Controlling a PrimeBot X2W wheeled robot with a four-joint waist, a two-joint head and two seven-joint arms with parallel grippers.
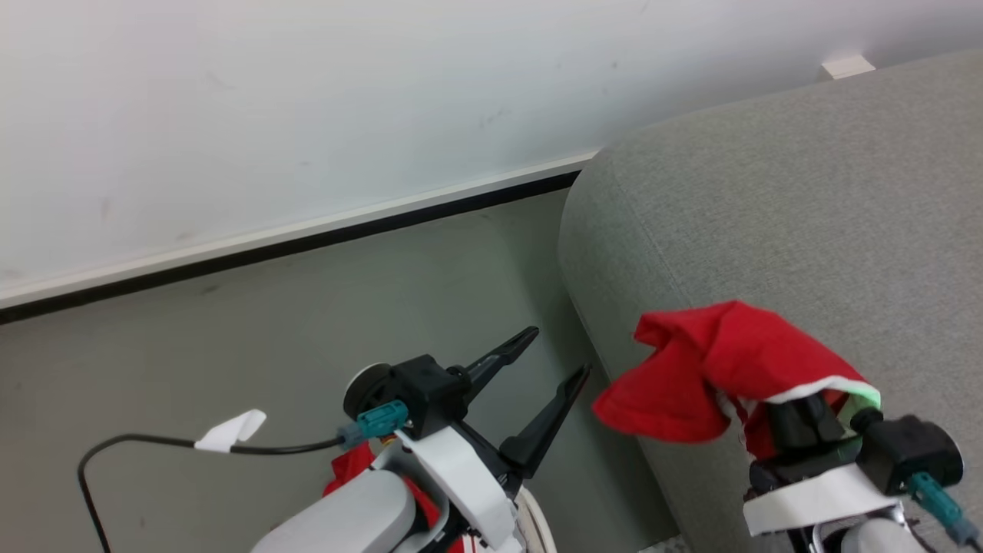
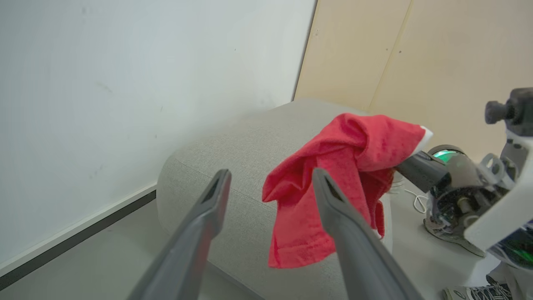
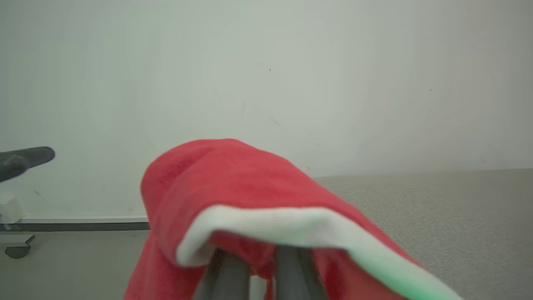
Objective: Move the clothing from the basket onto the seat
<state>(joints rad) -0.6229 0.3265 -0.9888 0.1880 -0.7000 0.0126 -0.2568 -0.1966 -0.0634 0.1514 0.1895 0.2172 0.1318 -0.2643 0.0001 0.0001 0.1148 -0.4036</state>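
**Red garment held at the sofa's edge, left gripper empty**

Head view: the right gripper (image 1: 795,418) is at the lower right, over the near edge of the seat (image 1: 806,215). The clothing (image 1: 714,369) is draped over its fingers and hides them, with the white trim lying across the top. A red fold hangs off to the left, past the sofa's rounded corner. The left gripper (image 1: 559,350) is over the grey floor (image 1: 307,307) just left of the sofa, its fingers spread wide with nothing between them. More red fabric (image 1: 349,470) shows beneath the left forearm. A black cable (image 1: 153,442) with a white tag loops over the floor.

Left wrist view: the two open fingers frame the sofa's arm. The garment dangles in front of it from one dark finger of the right gripper. I cannot tell whether the cloth touches the upholstery.

Right wrist view: the two fingers stand close together, pinching red cloth between them. The white-edged fold lies over their tips. The sofa's surface stretches to the right, and the white wall (image 3: 266,83) is behind.
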